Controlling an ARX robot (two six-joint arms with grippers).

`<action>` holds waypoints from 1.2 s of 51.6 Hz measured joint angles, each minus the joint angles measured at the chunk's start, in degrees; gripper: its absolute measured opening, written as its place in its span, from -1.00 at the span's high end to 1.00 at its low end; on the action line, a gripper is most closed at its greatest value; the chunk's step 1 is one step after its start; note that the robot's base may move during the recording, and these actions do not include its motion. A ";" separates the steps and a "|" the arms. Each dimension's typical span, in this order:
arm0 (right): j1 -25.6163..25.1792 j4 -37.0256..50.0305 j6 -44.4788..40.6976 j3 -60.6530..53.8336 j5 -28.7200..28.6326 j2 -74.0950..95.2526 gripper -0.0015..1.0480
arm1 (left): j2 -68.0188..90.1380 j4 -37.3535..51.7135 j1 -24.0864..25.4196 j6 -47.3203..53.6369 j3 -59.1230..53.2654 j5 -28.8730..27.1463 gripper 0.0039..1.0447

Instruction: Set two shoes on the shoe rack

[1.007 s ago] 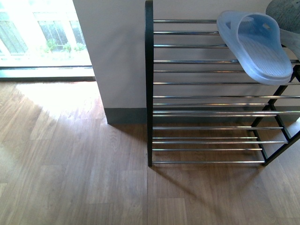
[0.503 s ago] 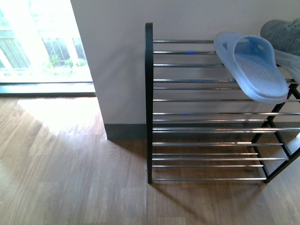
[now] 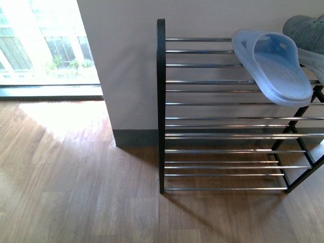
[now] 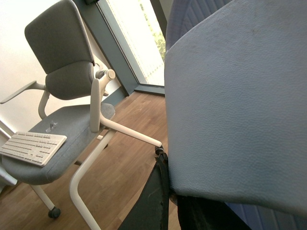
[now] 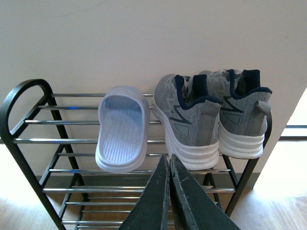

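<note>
My right gripper [image 5: 169, 165] is hanging pinched closed and empty, just short of the two grey sneakers, which are sitting side by side on the shoe rack [image 5: 29, 122] top tier beside a blue slipper [image 5: 122, 129]. My left gripper [image 4: 165, 191] is clamping another blue slipper [image 4: 235, 110].

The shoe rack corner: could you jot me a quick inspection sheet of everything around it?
Surface: wooden floor, bare where visible.
Job's things: two grey sneakers side by side on the top tier of the shoe rack, heels outward.
Clutter: pale blue slipper on the same tier, beside the sneakers.
Pincers: right pincer shut, empty, in front of the rack; left pincer hidden behind a blue slipper sole.
Cables: nothing seen.
Surroundings: window, white wall, grey chair carrying a keyboard.
</note>
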 joint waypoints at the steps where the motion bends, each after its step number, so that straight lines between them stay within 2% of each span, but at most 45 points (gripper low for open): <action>1: 0.00 -0.26 0.00 -0.20 0.00 -0.48 0.97 | 0.00 0.00 0.00 0.00 0.00 -0.02 0.97; 52: 0.00 -12.94 0.00 -3.63 -0.11 -18.21 0.97 | 0.00 0.00 0.00 0.02 0.00 0.00 0.97; 56: -0.02 -21.70 0.00 -3.61 -0.02 -25.03 0.97 | 0.00 0.00 0.00 0.02 0.00 -0.02 0.97; 62: -0.04 -22.99 0.00 -3.61 -0.07 -27.87 0.97 | 0.00 0.00 0.00 0.02 0.00 0.00 0.97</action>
